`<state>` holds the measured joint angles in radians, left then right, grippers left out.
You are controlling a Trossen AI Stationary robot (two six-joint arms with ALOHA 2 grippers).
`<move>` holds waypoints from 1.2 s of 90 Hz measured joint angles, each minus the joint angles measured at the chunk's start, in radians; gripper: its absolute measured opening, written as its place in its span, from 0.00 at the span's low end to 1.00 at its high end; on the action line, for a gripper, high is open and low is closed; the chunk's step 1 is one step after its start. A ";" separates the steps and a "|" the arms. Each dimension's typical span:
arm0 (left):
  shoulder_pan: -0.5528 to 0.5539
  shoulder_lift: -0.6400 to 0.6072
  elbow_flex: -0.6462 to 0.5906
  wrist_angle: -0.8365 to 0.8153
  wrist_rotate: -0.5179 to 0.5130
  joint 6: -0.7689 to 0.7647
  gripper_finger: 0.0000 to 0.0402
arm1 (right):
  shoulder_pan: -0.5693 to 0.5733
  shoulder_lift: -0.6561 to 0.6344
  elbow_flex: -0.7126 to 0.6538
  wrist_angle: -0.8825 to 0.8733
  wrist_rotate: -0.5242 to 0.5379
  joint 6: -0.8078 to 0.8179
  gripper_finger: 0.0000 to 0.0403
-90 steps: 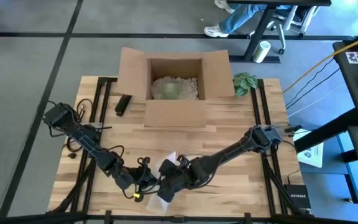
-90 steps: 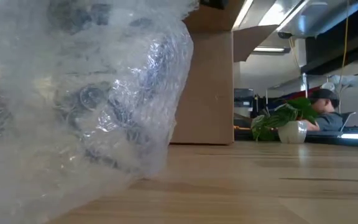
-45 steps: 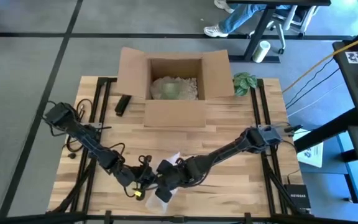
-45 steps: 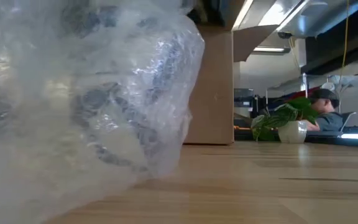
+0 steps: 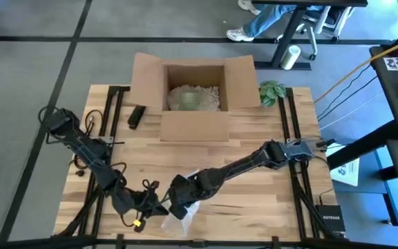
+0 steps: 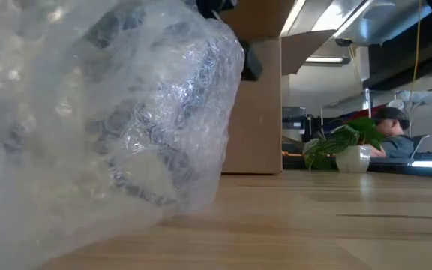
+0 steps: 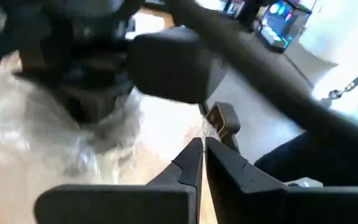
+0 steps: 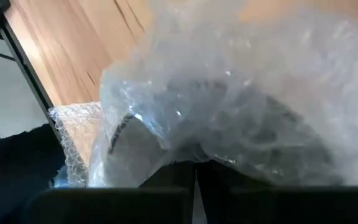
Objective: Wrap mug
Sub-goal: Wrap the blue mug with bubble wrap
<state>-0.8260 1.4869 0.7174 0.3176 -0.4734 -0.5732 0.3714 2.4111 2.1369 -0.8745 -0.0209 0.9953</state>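
Bubble-wrapped bundle (image 6: 103, 112): at the near edge of the wooden table (image 5: 254, 142), between the two grippers; in the low view it fills the left half of the picture, resting on the table top.
Mug: only a dark rounded shape shows through the film in the right wrist view; what it is cannot be made out.
Bubble wrap edge (image 5: 188, 207): in the high view only a small pale patch shows beside the right gripper, the rest lies under the arms.
Right gripper (image 5: 177, 206): low at the near edge, pressed into the wrap; fingers together with film bunched at their tips, a grip on it cannot be told.
Left gripper (image 7: 202, 144): near left of the bundle, just beside the right gripper; fingertips nearly touching, a shred of wrap at the tips.
Cardboard box (image 5: 192, 97): far middle of the table, flaps open, holding a greenish wrapped object on pale packing material.
Potted plant (image 6: 343, 150): just right of the box.
Black object (image 5: 136, 115): flat on the table, left of the box.
Person (image 6: 392, 139): in the room beyond, partly hidden by the plant.
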 joint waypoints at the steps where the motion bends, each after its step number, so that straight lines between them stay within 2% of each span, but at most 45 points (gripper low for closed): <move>1: 0.000 0.002 0.000 -0.004 0.000 -0.003 0.00 | 0.000 0.000 0.000 0.001 0.001 -0.001 0.00; 36: 0.016 0.114 0.001 0.059 0.090 -0.100 0.00 | -0.024 0.003 0.018 0.010 0.025 -0.035 0.00; 50: -0.041 0.112 0.001 -0.042 0.092 -0.167 0.00 | -0.031 0.003 0.018 0.007 0.041 -0.035 0.00; 75: -0.153 0.109 0.002 -0.357 -0.019 -0.524 0.00 | -0.060 0.003 0.017 0.015 0.081 -0.031 0.00; 85: -0.167 0.115 0.001 -0.396 -0.027 -0.580 0.00 | -0.059 0.003 0.016 0.038 0.081 -0.030 0.00; 97: -0.168 0.131 0.001 -0.386 -0.019 -0.599 0.00 | -0.059 0.004 0.016 0.062 0.081 -0.027 0.00; 108: -0.183 0.151 0.001 -0.433 0.059 -0.688 0.00 | -0.059 0.005 0.016 0.066 0.080 -0.009 0.00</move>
<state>-1.0094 1.6374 0.7181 -0.1149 -0.4142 -1.2608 0.3122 2.4157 2.1525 -0.8089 0.0591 0.9858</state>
